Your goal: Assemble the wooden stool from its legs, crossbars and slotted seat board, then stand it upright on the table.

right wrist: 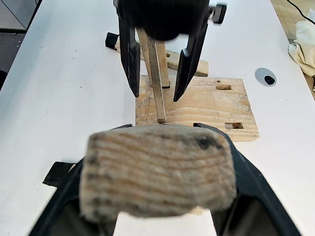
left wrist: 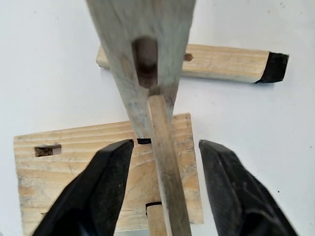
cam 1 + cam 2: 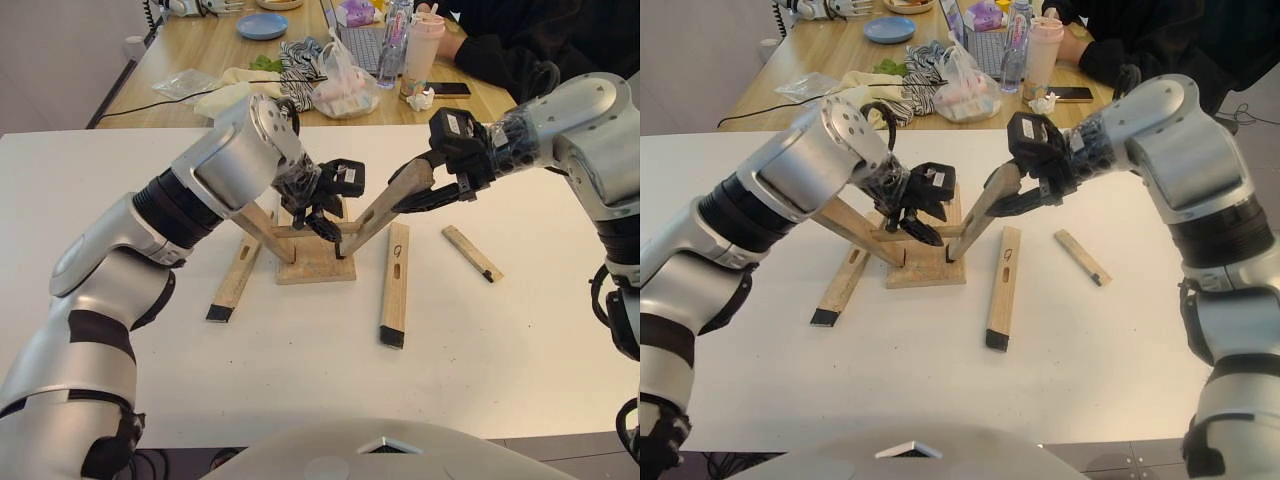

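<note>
Head view: slotted seat board (image 3: 315,265) flat on table (image 3: 300,380), left-hand leg (image 3: 268,232) & right-hand leg (image 3: 380,215) slotted in, leaning apart, thin crossbar (image 3: 303,231) btwn. R gripper (image 3: 440,192) clamped on right-hand leg. Loose leg (image 3: 232,283) left of board, 2nd loose leg (image 3: 394,285) right, short bar (image 3: 472,253) farther right
L wrist: L gripper (image 2: 166,147) half open, straddling crossbar, not touching
R wrist: R gripper tight round leg's top end
</note>
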Available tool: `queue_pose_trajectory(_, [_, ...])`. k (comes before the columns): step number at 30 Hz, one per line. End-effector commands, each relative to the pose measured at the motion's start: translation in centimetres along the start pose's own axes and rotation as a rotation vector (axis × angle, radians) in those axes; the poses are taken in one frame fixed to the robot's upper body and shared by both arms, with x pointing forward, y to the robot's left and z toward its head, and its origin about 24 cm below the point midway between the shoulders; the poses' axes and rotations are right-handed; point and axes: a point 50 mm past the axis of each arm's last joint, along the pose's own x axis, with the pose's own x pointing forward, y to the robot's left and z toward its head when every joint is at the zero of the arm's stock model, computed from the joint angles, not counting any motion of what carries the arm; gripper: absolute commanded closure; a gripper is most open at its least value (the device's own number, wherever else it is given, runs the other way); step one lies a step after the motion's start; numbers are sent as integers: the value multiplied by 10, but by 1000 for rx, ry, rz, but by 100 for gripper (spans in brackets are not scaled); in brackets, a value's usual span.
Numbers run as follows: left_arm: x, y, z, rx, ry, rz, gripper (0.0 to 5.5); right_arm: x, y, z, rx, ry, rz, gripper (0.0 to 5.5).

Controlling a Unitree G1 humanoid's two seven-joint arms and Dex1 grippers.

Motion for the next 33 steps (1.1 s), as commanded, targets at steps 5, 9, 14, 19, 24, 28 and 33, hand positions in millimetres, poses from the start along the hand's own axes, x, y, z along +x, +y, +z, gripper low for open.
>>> queue_pose_trajectory(5, [6, 2, -6, -41, -68, 37, 413, 26, -1, -7, 10, 78, 97, 348])
queue_pose_trajectory(9, [-8, 3, -7, -65, -165, 95, 457, 28, -5, -3, -7, 99, 104, 348])
queue_pose_trajectory(14, [-13, -1, -9, -95, -246, 126, 498, 28, -9, 3, -19, 102, 109, 348])
queue_pose_trajectory(19, [-6, -3, -12, -131, -268, 137, 512, 32, -9, 10, -37, 97, 136, 348])
queue_pose_trajectory(24, [1, -6, -14, -147, -262, 121, 514, 42, -9, 16, -38, 88, 145, 348])
queue_pose_trajectory(28, [4, -10, -18, -144, -239, 106, 514, 48, -10, 13, -15, 94, 143, 348])
queue_pose_trajectory(33, [10, -13, -27, -142, -190, 85, 514, 57, -10, 9, 19, 100, 138, 348])
